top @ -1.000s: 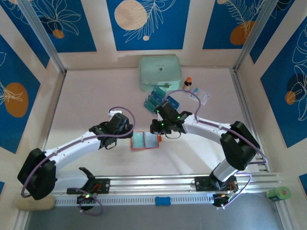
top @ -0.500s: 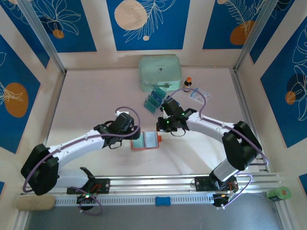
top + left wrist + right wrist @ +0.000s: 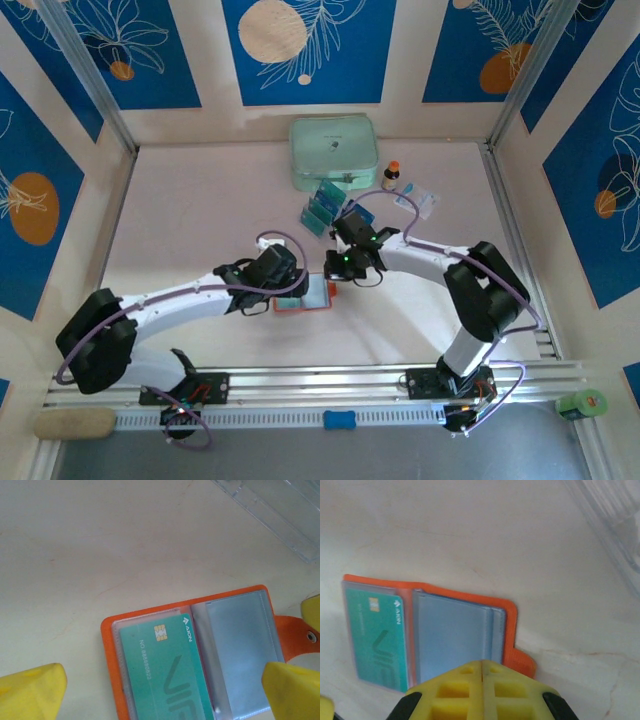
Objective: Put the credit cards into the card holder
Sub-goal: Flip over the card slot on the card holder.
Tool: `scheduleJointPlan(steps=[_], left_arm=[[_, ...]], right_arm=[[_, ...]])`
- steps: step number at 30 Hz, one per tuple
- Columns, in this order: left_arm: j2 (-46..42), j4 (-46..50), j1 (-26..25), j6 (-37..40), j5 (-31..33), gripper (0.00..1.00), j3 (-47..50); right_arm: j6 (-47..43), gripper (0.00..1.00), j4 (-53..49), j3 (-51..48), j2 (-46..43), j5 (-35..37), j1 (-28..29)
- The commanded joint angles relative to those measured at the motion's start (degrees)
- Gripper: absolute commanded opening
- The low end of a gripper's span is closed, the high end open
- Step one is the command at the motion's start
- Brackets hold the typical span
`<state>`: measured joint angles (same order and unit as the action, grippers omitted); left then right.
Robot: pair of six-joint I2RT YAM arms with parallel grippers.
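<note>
Straddling the open holder [image 3: 235, 650] with left hand [image 3: 162, 687] spread wide. Hovering right hand [image 3: 481, 672], pinched shut, over its right pocket.

We find the card holder [image 3: 240, 650] lying open and flat, orange cover down. One teal card [image 3: 165, 675] sits in its left clear pocket. Further teal-blue credit cards [image 3: 322, 207] stand well behind it.

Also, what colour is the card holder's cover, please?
The card holder is orange, clearest from the left wrist.

Mint-green case [image 3: 334, 150], small bottle [image 3: 390, 176]
</note>
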<state>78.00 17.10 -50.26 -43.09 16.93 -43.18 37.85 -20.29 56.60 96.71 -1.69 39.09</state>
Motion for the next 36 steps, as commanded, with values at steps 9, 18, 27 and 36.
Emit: scheduleJointPlan(steps=[9, 18, 27, 36], left_arm=[[3.1, -3.6, -0.7, -0.7, 0.2, 1.00, 1.3], [5.8, -4.9, -0.7, 0.1, 0.2, 1.00, 1.0], [8.1, -7.2, -0.7, 0.4, -0.2, 1.00, 1.9], [9.1, -6.5, -0.8, 0.7, 1.1, 0.99, 2.8]], right_arm=[[-1.9, 0.02, -0.3, 4.6, 4.2, -2.2, 0.8], [-2.0, 0.02, 1.0, 4.8, 7.5, -3.2, 1.1], [-0.9, 0.00, 2.5, 4.6, 9.5, -4.1, 3.0], [0.5, 0.00, 4.1, 2.8, 8.5, -4.2, 2.5]])
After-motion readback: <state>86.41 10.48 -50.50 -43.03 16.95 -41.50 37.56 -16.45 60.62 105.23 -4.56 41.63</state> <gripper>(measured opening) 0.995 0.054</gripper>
